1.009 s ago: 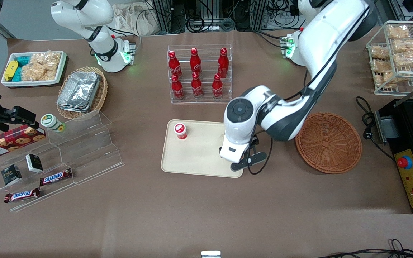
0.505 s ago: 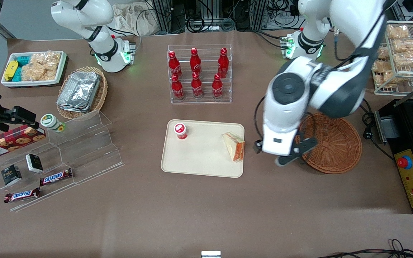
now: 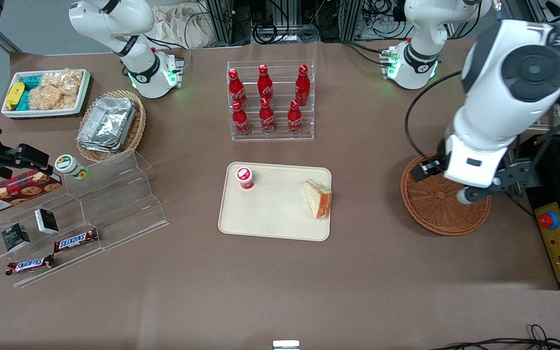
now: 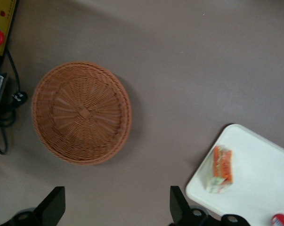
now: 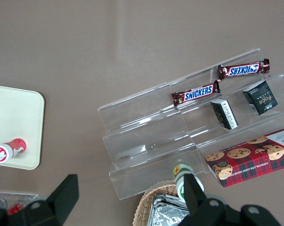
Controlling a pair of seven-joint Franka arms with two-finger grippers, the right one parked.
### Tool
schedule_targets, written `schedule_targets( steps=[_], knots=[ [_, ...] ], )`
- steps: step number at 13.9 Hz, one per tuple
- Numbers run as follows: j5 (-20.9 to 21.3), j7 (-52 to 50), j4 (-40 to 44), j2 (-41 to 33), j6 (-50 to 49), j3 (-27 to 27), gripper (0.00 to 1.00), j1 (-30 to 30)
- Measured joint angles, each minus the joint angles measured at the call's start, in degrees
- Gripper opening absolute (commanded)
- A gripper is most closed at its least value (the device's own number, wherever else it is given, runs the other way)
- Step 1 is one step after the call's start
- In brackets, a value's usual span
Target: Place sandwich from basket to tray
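Note:
The sandwich [image 3: 318,198] [image 4: 221,168], a cream wedge with an orange filling edge, lies on the beige tray [image 3: 270,218] [image 4: 264,160], at the tray edge nearest the basket. The round reddish-brown wicker basket [image 3: 435,209] [image 4: 80,113] holds nothing I can see. My left gripper [image 3: 474,180] [image 4: 116,202] hangs high above the basket's edge toward the working arm's end, well away from the sandwich. It is open, and nothing is between its fingers.
A small red-capped cup [image 3: 244,177] stands on the tray's corner toward the parked arm. A clear rack of red bottles [image 3: 270,99] stands farther from the front camera than the tray. A black control box [image 3: 559,233] sits beside the basket. Acrylic steps [image 3: 90,204] hold snacks.
The gripper rose off the tray, leaving the sandwich lying there. It then swung over the basket toward the working arm's end of the table.

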Motion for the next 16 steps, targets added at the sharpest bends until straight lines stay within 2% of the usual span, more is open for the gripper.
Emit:
schedule_targets(
  steps=[4, 7, 12, 16],
  knots=[
    [-6.0, 15.2, -4.6, -5.7, 0.0, 12.6, 1.00, -3.8],
    [-7.2, 25.3, -8.1, -10.0, -0.1, 19.5, 1.00, -5.4],
    [-9.1, 35.6, -14.6, -17.1, -0.4, 26.4, 1.00, -6.1],
    [-9.3, 39.0, -18.2, -21.6, -1.4, 28.3, 1.00, -6.1]
  ],
)
